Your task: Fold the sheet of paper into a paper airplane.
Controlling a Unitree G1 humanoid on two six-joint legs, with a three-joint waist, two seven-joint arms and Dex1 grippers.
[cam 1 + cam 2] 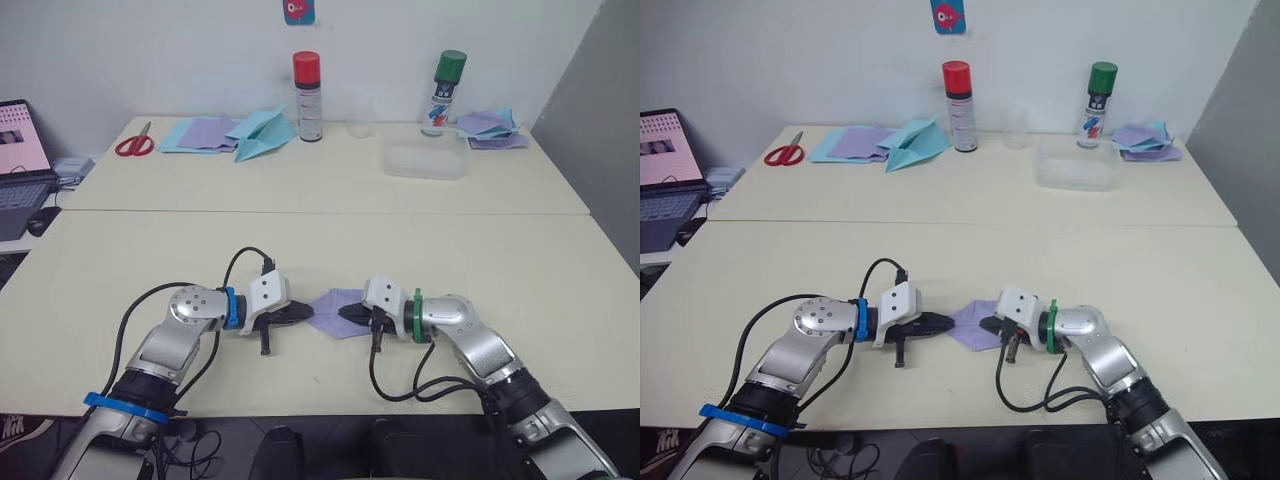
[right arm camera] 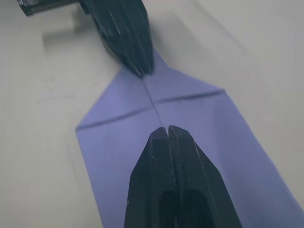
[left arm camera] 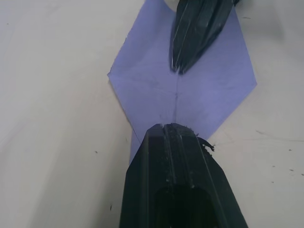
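Note:
The lavender sheet of paper (image 1: 331,312) lies flat on the near table, between my two grippers. It carries a centre crease and cross creases and narrows to a point under the left fingers. My left gripper (image 1: 306,314) is shut, its tip resting on the paper's left end (image 3: 213,95). My right gripper (image 1: 345,313) is shut too, tip down on the centre crease (image 2: 123,142) and facing the left one. In the left wrist view the right gripper (image 3: 178,70) points at my own left tip (image 3: 170,127). In the right wrist view the left gripper (image 2: 142,73) lies beyond my right tip (image 2: 167,128).
On the far table stand a red-capped can (image 1: 307,96), a green-capped can (image 1: 443,93), a clear box (image 1: 425,160) and a clear cup (image 1: 360,118). A light-blue paper plane (image 1: 262,135), paper piles (image 1: 205,133) (image 1: 490,128) and red scissors (image 1: 135,143) lie there. A laptop (image 1: 20,160) sits far left.

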